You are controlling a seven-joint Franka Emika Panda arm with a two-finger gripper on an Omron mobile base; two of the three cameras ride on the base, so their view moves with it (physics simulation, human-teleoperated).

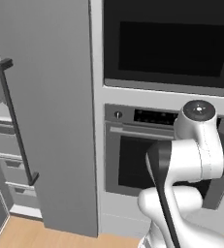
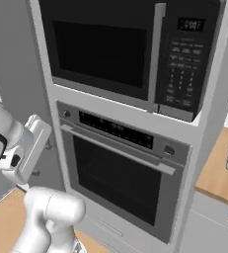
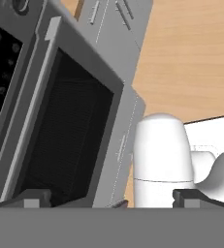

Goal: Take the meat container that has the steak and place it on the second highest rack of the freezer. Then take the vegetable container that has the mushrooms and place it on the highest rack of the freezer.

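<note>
Here's the arm (image 1: pixel 191 164): glossy white, rounded shells joined like fat tubes, with a dark charcoal band curving down one segment. A round grey cap with a small pale mark at its centre tops the upper joint (image 1: pixel 199 110) (it looks like a disc set into the shell). The tool (image 3: pixel 111 197) shows two small dark grey fingertips (image 3: pixel 33 197).

The white jointed robot arm (image 1: pixel 191 160) stood folded, its elbow raised and forearm bent back downward. Its two-finger dark-tipped gripper (image 3: pixel 114 197) pointed down with the jaws spread wide apart, gripping nothing.
</note>
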